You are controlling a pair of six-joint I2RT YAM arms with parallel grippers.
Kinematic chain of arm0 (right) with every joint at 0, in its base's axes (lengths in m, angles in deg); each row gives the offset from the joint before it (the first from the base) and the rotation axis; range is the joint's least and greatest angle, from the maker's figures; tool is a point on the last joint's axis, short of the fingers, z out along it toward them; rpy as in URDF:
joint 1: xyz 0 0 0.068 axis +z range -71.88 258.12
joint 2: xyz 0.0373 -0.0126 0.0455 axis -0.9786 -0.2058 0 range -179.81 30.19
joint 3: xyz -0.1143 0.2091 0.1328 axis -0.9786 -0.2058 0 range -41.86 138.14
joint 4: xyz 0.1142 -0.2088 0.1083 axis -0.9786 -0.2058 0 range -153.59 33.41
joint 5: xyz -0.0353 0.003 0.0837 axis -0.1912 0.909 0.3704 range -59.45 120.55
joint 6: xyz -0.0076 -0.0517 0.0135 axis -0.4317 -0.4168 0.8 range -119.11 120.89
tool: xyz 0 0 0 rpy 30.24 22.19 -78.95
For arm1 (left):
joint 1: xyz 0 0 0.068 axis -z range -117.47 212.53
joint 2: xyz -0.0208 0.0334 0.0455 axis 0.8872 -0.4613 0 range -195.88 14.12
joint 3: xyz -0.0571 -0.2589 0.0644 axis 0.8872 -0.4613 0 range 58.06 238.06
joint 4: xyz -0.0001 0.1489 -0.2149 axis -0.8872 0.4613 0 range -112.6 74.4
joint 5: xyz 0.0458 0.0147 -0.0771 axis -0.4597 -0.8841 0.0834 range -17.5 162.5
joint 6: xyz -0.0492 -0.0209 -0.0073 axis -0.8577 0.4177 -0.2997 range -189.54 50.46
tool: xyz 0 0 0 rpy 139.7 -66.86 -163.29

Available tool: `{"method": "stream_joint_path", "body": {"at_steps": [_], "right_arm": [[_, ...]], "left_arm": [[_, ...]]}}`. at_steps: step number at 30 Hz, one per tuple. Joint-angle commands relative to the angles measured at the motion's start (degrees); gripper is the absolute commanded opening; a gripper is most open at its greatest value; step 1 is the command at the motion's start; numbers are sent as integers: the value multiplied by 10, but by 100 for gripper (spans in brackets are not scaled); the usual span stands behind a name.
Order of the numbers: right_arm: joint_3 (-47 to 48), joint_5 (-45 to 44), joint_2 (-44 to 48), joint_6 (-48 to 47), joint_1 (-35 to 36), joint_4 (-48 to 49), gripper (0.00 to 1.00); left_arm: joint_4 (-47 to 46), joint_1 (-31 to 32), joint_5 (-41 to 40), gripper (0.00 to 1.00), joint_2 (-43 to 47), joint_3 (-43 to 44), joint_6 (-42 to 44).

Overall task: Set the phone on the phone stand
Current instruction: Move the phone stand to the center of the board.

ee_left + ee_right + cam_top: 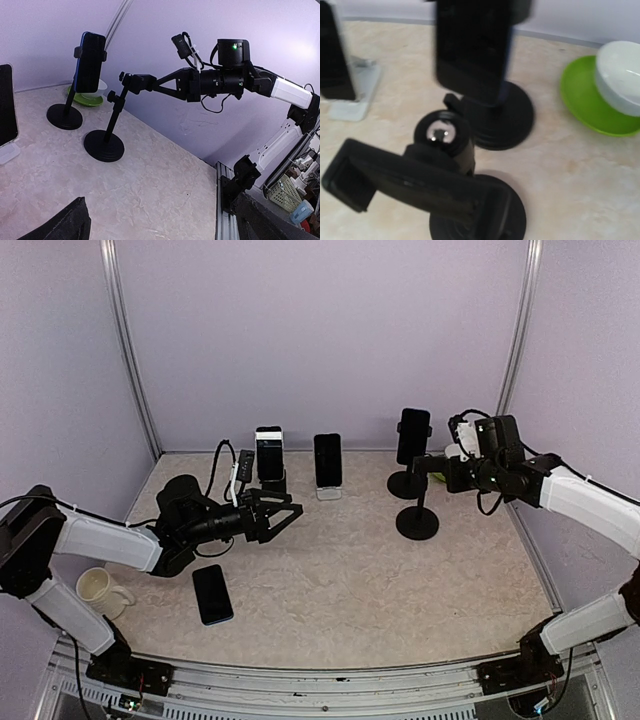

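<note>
The left arm reaches high toward the table's middle. The left gripper (283, 523) lies level, its fingers spread wide with nothing between them. The right arm stretches in from the side with its forearm level. The right gripper (150, 84) has its fingers pressed together, and their tips meet the holder atop the empty phone stand (417, 508); whether they pinch it is unclear. The phone (212, 593), a dark slab, lies flat on the table nearer the bases than the left fingers, apart from them.
</note>
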Motion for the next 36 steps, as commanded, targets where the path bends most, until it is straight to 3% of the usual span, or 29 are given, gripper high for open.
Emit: {"method": "stream_joint_path", "body": {"at_steps": [1,13,24,32,36], "right_arm": [[40,-27,0,25,50,22,0],[83,-121,-86,108,181,54,0],[163,-200,-174,147,258,43,0],[176,-251,-190,192,305,35,0],[186,-241,-200,196,314,21,7]], "left_arm": [[-22,3,2,99,-6,9,-3],[-23,1,-6,99,5,-1,-2],[-29,-5,-6,99,18,-18,-1],[-36,-11,-5,99,22,-28,-3],[-41,-13,-2,99,20,-28,-5]]}}
